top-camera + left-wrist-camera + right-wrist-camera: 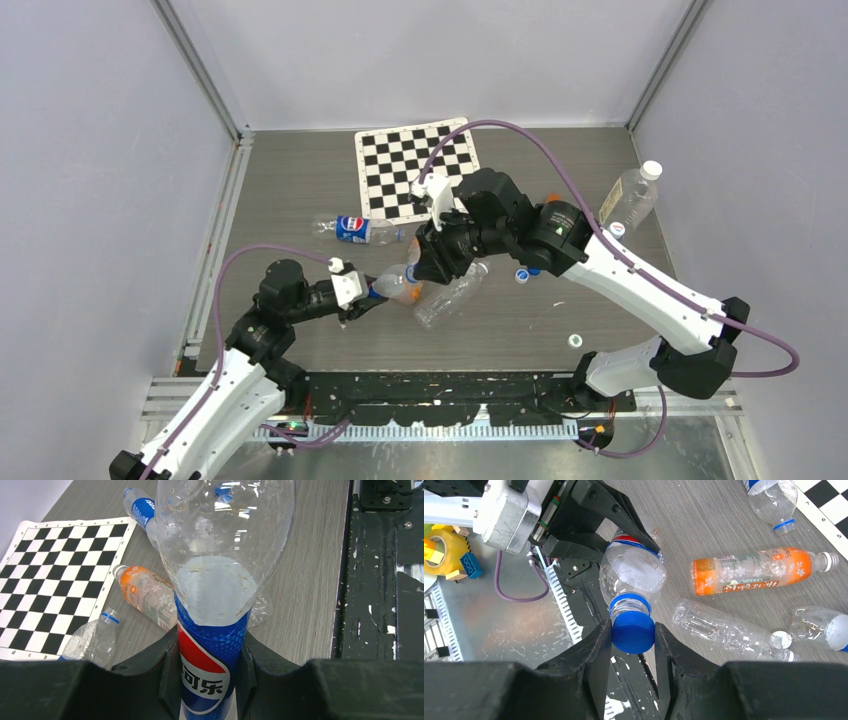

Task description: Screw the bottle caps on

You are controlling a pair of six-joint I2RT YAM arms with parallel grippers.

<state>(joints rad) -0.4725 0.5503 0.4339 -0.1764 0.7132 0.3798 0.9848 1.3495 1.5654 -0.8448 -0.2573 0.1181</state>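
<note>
Cap (633,632), blue, sits on neck of Pepsi bottle (631,572), pinched between both fingers of right claw (633,630). Left claw (212,660) clamped on bottle's labelled body. Grey wood-grain tabletop (560,180), checkered mat (415,165) at far side, pale walls (90,150). Bottle's long axis runs claw to claw, left to right; cap's flat top faces right wrist

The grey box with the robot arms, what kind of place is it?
Probably a robot lab booth: plain grey walls fence in a table, a checkerboard mat lies at the back, and the left gripper holds a Pepsi bottle while the right gripper pinches its blue cap.
</note>
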